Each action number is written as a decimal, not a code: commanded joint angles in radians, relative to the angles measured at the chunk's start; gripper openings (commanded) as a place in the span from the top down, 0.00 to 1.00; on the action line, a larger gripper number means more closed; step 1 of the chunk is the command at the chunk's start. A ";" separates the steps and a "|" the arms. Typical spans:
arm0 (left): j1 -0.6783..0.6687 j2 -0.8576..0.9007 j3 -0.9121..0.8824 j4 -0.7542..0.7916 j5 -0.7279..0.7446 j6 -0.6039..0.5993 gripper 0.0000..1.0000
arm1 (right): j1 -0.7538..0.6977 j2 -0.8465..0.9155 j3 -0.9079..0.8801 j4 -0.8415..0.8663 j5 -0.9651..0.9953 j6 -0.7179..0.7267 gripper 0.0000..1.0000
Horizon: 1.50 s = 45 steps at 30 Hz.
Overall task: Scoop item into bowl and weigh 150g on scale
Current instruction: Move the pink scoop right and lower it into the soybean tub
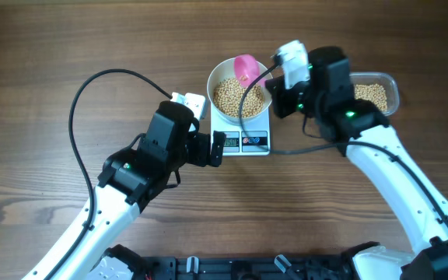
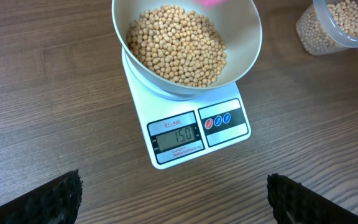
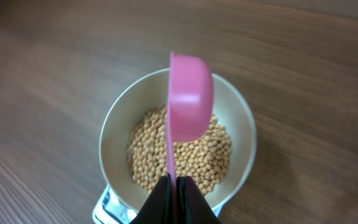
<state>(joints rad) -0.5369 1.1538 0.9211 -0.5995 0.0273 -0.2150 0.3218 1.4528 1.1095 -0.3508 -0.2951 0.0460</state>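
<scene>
Right gripper (image 3: 174,190) clamped on pink scoop (image 3: 188,118) handle, scoop tipped edge-on above bowl (image 3: 114,124), apparently emptied; beans (image 2: 178,45) sit in bowl on scale (image 2: 143,99), display (image 2: 178,135) reads 150; left gripper (image 2: 176,199) wide apart, likely just framing the readout.

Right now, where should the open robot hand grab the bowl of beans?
Probably pinch the bowl by its thin near-left rim, coming down from above: it looks too wide to span, and the pink scoop hangs over its far part.
</scene>
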 commanded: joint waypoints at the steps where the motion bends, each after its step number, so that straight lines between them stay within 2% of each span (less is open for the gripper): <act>1: -0.005 0.006 0.015 0.003 0.008 0.002 0.00 | -0.114 -0.028 0.010 0.037 -0.185 0.204 0.96; 4: -0.005 0.006 0.015 0.003 0.009 0.001 0.00 | -0.229 -0.045 0.011 0.052 -0.256 0.271 0.96; 10: -0.005 0.006 0.015 0.003 0.009 0.001 0.00 | -0.502 -0.103 0.011 0.001 -0.343 0.282 0.96; 13: -0.005 0.006 0.015 0.003 0.009 0.001 0.00 | -0.652 -0.127 0.011 -0.050 -0.343 0.358 0.96; 17: -0.005 0.006 0.015 0.003 0.009 0.001 0.00 | -0.771 -0.127 0.010 -0.190 -0.320 0.402 0.96; 22: -0.005 0.006 0.015 0.003 0.009 0.002 0.00 | -0.791 -0.127 0.010 -0.381 -0.109 0.410 0.96; 25: -0.005 0.006 0.015 0.003 0.009 0.001 0.00 | -0.790 -0.118 0.010 -0.410 -0.019 0.481 0.96; 29: -0.005 0.006 0.015 0.003 0.009 0.001 0.00 | -0.790 -0.071 0.010 -0.398 -0.034 0.516 0.96; 35: -0.005 0.006 0.015 0.003 0.009 0.001 0.00 | -0.790 0.029 0.010 -0.367 -0.180 0.572 0.96; 40: -0.005 0.006 0.015 0.003 0.008 0.001 0.00 | -0.790 0.051 0.010 -0.353 -0.189 0.589 0.96; 43: -0.005 0.006 0.015 0.003 0.008 0.001 0.00 | -0.790 0.051 0.010 -0.341 -0.188 0.588 0.91; 45: -0.005 0.006 0.015 0.003 0.009 0.001 0.00 | -0.790 0.053 0.009 -0.323 -0.167 0.582 0.96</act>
<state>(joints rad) -0.5369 1.1538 0.9211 -0.5995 0.0273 -0.2150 -0.4675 1.4940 1.1103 -0.6922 -0.4606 0.6262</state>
